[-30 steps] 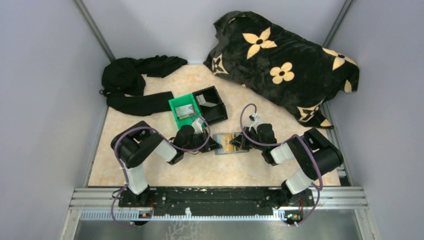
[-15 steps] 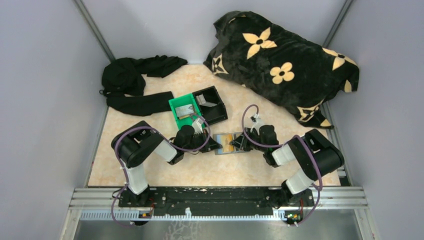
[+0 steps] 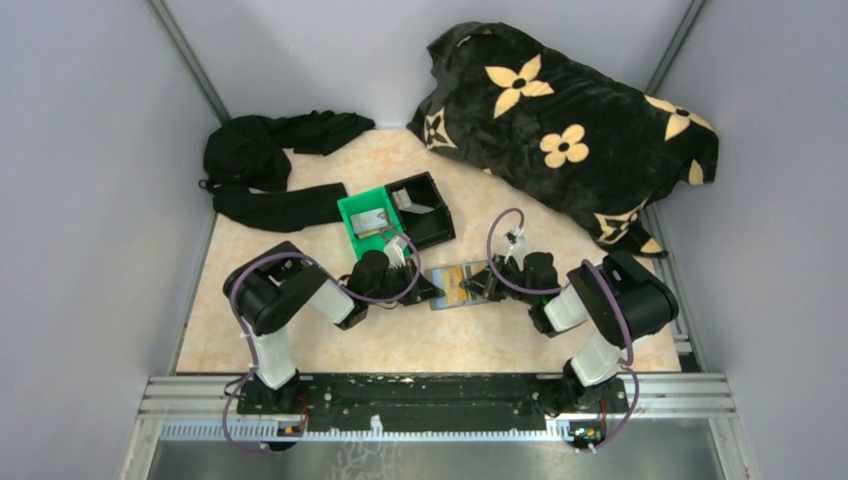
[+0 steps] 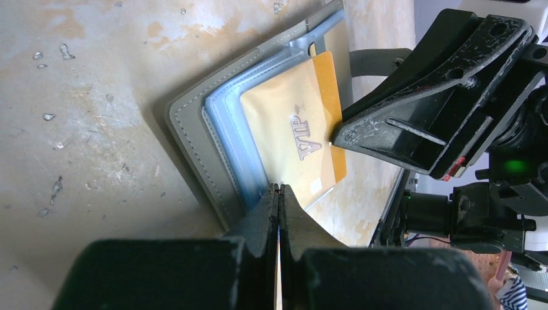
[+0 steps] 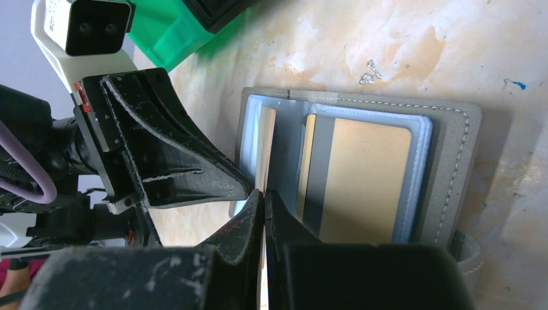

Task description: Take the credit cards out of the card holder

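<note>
Card holder [image 5: 447, 161] open between left end effector [image 4: 279, 191], right end effector [image 5: 262, 194]; both pinched shut against it.

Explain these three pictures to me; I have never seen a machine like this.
These are two robot arms bolted to a table, each ending in a two-finger gripper. The wide picture looks down from above: left arm, right arm. The other two come from cameras on the wrists. Between the arms lies an open grey card holder with a golden card in its clear sleeve. The left gripper and right gripper have their fingers pressed together at the holder; what they pinch is unclear. Behind stand a green bin, a black bin, dark clothing and a flowered blanket.
</note>
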Robot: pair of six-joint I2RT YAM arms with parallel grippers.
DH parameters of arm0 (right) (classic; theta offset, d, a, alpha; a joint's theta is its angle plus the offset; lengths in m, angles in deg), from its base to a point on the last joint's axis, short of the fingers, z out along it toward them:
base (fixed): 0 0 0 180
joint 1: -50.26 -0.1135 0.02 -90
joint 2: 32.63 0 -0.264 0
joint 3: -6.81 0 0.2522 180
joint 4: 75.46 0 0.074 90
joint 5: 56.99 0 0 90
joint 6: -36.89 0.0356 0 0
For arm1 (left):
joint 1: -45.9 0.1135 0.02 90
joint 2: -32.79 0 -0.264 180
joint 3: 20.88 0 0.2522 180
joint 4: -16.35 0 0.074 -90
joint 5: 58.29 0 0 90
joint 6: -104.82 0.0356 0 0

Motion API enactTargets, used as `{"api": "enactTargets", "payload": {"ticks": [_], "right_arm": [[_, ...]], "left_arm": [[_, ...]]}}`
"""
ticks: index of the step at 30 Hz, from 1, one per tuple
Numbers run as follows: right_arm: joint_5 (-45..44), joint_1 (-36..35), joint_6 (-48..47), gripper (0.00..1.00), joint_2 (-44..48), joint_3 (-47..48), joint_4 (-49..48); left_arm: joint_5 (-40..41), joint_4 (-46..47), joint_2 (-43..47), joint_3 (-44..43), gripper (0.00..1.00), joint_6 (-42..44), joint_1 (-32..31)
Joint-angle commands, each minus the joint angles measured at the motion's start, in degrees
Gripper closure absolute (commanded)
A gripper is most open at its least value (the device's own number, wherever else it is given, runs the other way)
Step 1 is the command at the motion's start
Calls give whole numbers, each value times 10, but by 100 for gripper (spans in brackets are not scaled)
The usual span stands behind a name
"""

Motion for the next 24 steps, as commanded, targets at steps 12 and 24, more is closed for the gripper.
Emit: {"api": "enactTargets", "payload": {"ticks": [12,24], "right_arm": [[22,98,-24,100,90,-28,25],[-4,102,-89,100,355,38,292]], "left_arm": [[21,-67,6,15,100,21,-2],[4,-195,170,-52,61,109,-2]]}}
